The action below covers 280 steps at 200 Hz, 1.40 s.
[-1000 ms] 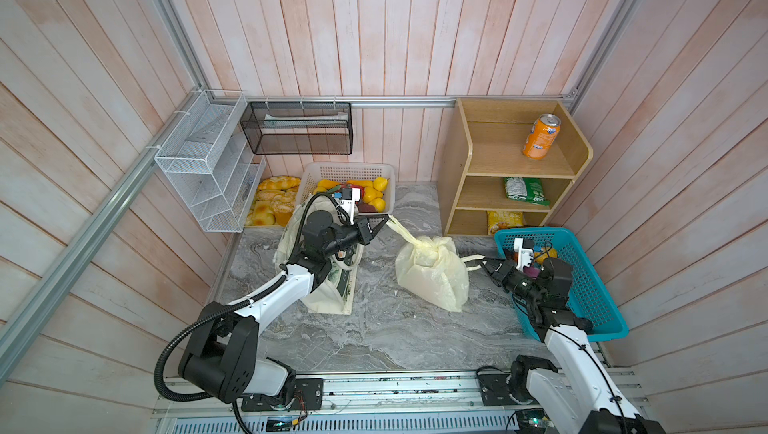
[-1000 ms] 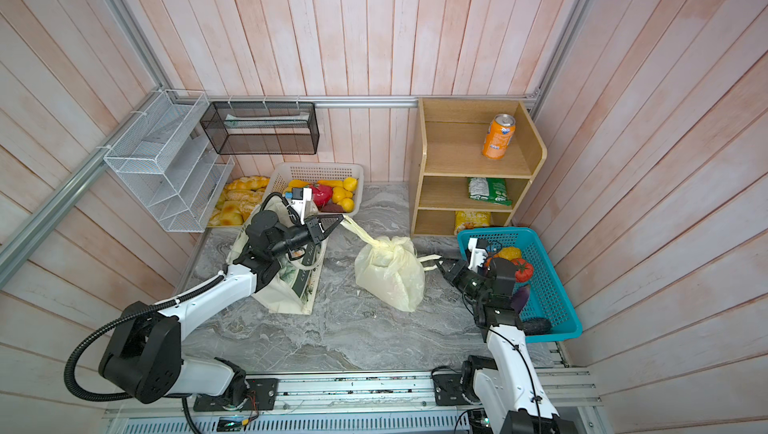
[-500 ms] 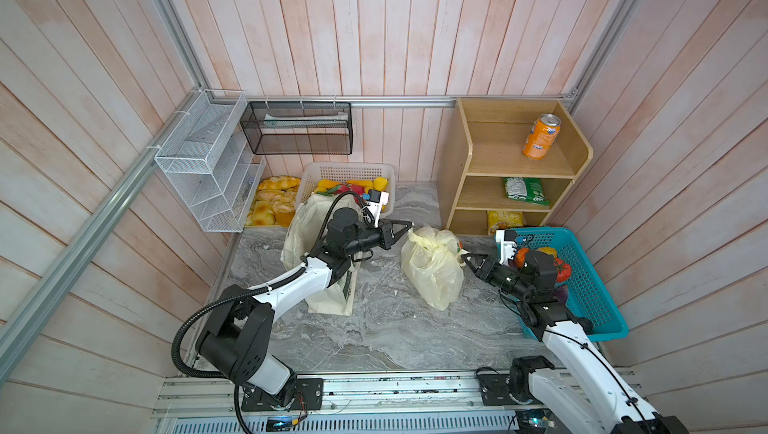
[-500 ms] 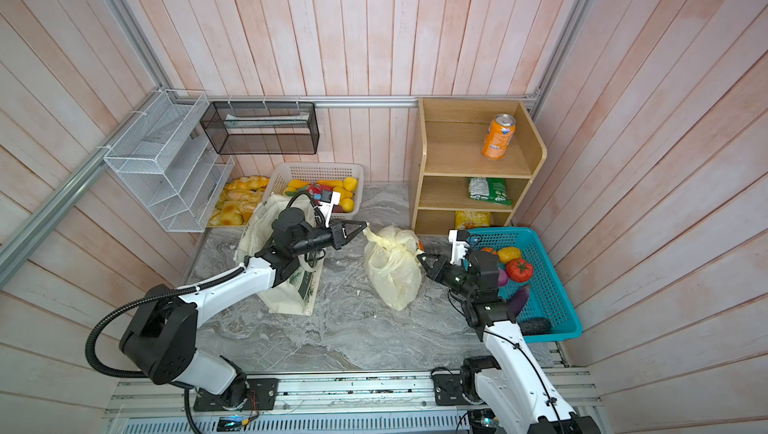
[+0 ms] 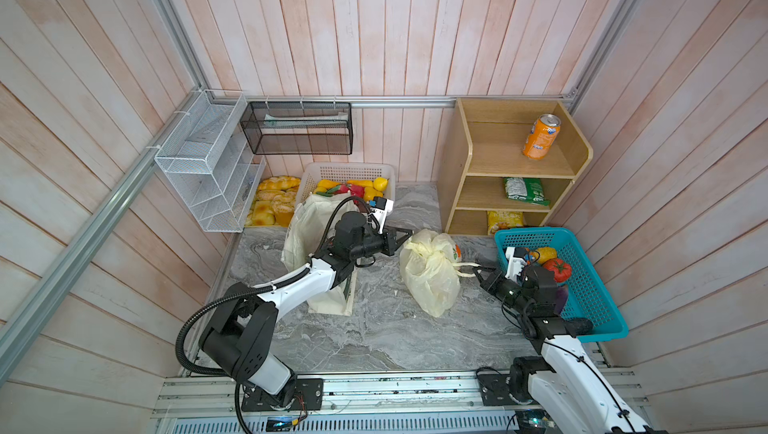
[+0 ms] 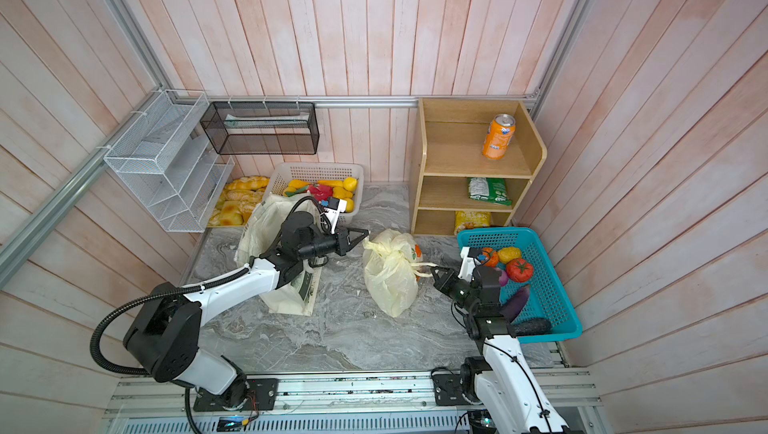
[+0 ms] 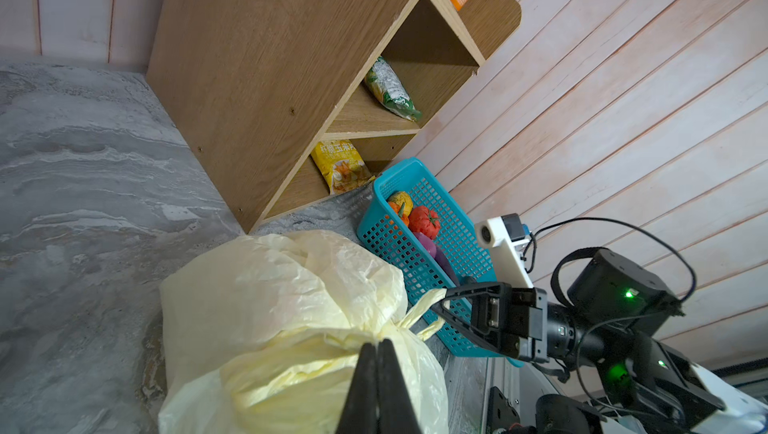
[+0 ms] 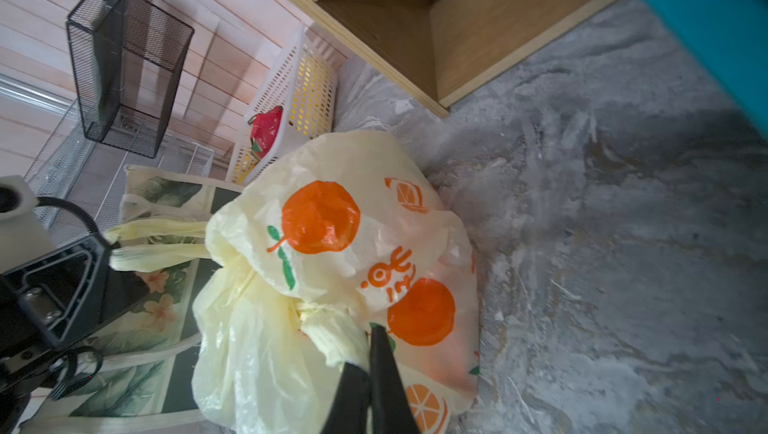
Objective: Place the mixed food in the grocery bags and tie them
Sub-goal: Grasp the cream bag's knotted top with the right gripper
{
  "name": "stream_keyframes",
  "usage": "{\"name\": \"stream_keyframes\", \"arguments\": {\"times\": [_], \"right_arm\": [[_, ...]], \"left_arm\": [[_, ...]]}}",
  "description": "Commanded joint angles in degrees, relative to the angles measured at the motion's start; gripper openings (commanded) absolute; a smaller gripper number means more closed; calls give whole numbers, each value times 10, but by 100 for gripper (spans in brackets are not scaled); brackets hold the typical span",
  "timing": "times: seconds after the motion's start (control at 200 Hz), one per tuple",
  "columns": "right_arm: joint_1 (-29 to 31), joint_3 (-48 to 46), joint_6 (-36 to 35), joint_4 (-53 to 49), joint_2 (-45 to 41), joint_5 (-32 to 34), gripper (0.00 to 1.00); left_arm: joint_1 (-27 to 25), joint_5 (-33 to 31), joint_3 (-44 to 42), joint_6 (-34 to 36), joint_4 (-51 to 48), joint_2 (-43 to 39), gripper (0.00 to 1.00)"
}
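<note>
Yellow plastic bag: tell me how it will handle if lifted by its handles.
The plastic bag will probably sag and swing: its thin film is crumpled and slumped. Its bulging body suggests some weight inside, so the twisted handles may stretch. It seems unlikely to roll, resting broadly on the table.

The right gripper (image 8: 369, 363) is pinched shut on a twisted handle of the pale-yellow bag (image 8: 332, 245), which bulges on the marble desk (image 8: 623, 224) with its orange prints showing. Two more handle strips stretch across to the left gripper (image 8: 102, 247), whose tip clamps them. A leaf-print tote (image 8: 166, 199) shows to the left of the bag. A white basket (image 8: 303, 87) and a wooden shelf (image 8: 478, 37) stand at the desk's wall edge.
</note>
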Motion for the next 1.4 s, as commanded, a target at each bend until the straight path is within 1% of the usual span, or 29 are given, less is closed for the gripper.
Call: {"name": "stream_keyframes", "arguments": {"times": [0.0, 0.185, 0.22, 0.27, 0.31, 0.365, 0.415, 0.465, 0.6, 0.695, 0.715, 0.725, 0.835, 0.995, 1.205, 1.395], "right_arm": [[-1, 17, 0, 1, -13, -26, 0], [4, 110, -78, -102, 4, -34, 0], [6, 124, -87, -123, 3, -25, 10], [10, 148, -100, -157, 0, -6, 29], [16, 168, -110, -190, -1, 22, 42], [29, 196, -124, -232, 0, 69, 55], [44, 218, -136, -260, 5, 106, 62], [59, 236, -148, -283, 14, 140, 66], [105, 277, -188, -296, 60, 162, 74], [153, 319, -225, -305, 119, 185, 84], [164, 328, -234, -307, 132, 195, 96], [172, 332, -237, -309, 137, 199, 97], [226, 377, -281, -328, 209, 242, 98], [263, 414, -317, -354, 283, 289, 98], [293, 430, -339, -365, 340, 296, 98], [297, 426, -345, -353, 383, 294, 98]], "left_arm": [[1, -4, -4, 17, -6, -10, 0], [-1, 4, 3, 18, -7, -5, 0], [-1, 6, 4, 18, -6, -5, 0], [-1, 7, 3, 19, -7, -5, 0], [-1, 7, 3, 21, -8, -4, 0], [-1, 8, 2, 22, -10, -4, 0], [-1, 10, 2, 24, -11, -3, 0], [-1, 12, 2, 26, -13, -3, 0], [-1, 16, 5, 28, -14, -1, 0], [-1, 17, 8, 30, -18, 2, 0], [-1, 17, 10, 31, -19, 2, 0], [-1, 17, 10, 32, -19, 1, 0], [-1, 20, 13, 34, -22, 6, 0], [-1, 23, 20, 37, -28, 10, 0], [0, 23, 27, 42, -34, 13, 0], [0, 27, 33, 42, -35, 18, 0]]}}
